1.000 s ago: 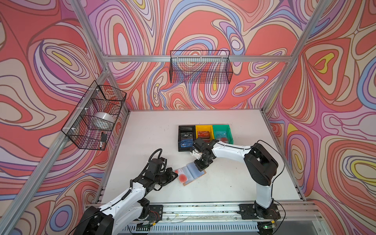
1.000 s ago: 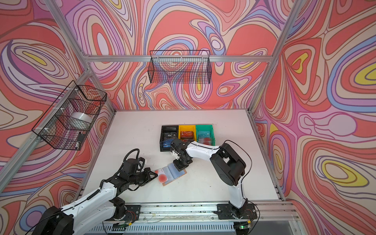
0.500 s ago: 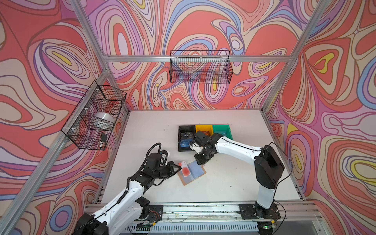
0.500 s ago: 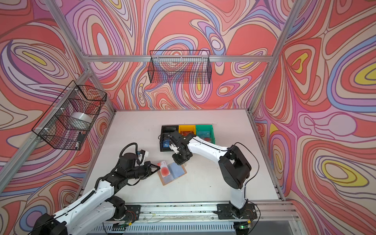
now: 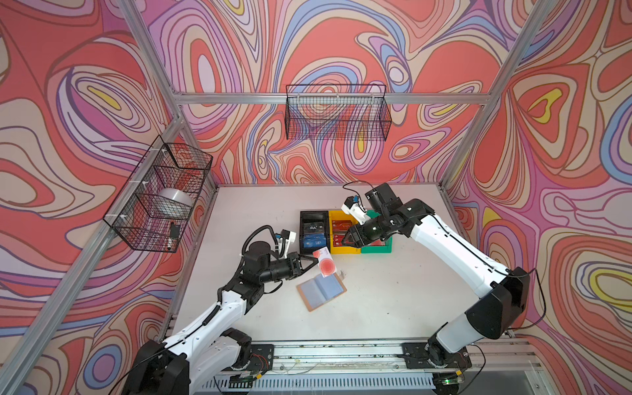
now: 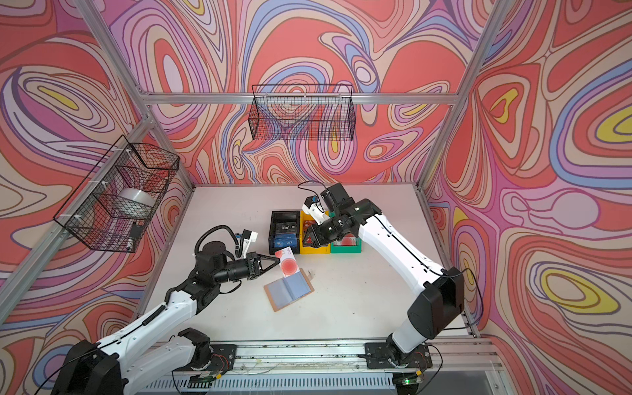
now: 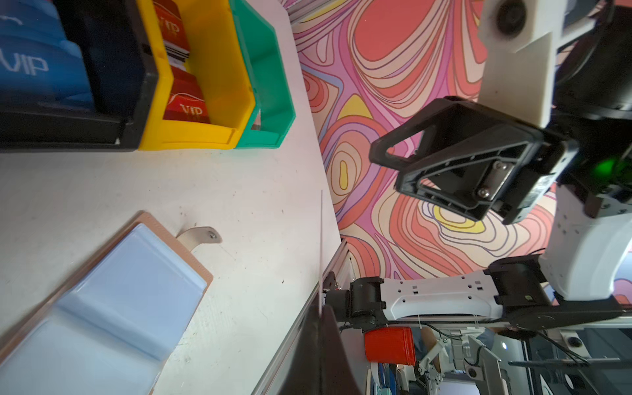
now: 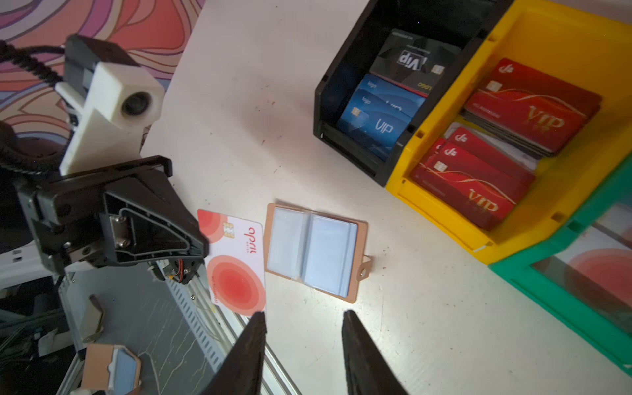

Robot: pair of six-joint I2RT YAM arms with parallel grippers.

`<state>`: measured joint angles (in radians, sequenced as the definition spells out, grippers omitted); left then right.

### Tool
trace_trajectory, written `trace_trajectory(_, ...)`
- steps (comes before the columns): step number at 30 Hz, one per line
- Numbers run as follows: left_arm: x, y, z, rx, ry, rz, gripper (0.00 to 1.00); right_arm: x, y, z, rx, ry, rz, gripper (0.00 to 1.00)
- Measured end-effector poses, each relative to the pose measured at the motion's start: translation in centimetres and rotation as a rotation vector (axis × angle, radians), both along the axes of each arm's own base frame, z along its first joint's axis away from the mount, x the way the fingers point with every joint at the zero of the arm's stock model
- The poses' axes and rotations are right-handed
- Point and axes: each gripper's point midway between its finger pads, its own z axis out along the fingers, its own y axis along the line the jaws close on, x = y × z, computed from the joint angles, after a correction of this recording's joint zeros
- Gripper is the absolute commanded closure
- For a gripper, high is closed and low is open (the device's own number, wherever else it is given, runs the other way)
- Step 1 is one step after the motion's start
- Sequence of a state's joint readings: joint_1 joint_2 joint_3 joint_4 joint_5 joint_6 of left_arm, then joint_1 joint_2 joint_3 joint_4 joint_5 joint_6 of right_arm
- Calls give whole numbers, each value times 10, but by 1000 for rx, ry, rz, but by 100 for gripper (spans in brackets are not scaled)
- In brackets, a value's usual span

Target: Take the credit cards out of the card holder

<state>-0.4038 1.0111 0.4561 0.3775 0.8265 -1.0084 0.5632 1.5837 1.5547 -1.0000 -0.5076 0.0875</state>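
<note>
Right wrist view shows us the left gripper [image 8: 201, 248] pinched shut on a pale red-circle credit card [image 8: 236, 266], held just beside the card holder [image 8: 314, 253] lying open on the table [image 8: 239, 102]. Further back our right gripper [image 5: 348, 239] hangs over the yellow bin [image 5: 345, 251], fingers apart.

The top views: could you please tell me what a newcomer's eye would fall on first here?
The swirling red, pink and purple walls dominate both top views. At the middle, the left gripper, jaws shut on a white card with red circles, holds it beside the open tan card holder. Behind them, a black bin, yellow bin and green bin stand in a row.
</note>
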Motion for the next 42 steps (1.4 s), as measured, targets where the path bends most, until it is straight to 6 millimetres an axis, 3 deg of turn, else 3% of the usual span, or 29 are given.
trace_trajectory(7, 6, -6, 25, -81, -90, -23, 99, -20, 10, -4, 67, 75, 83, 59)
trace_trajectory(18, 11, -8, 27, -113, -101, -19, 99, -35, 18, -4, 140, 137, 149, 60)
trace_trajectory(26, 11, -9, 25, -118, -96, -19, 99, -38, 28, -8, 200, 188, 187, 77)
trace_trajectory(32, 11, -7, 21, -117, -95, -11, 81, -41, 31, -5, 236, 205, 213, 99)
trace_trajectory(38, 10, -5, 12, -96, -69, -1, 66, -43, 32, -1, 228, 175, 255, 100)
trace_trajectory(42, 7, -2, 7, -63, -61, 12, 62, -38, 23, -4, 161, 136, 285, 100)
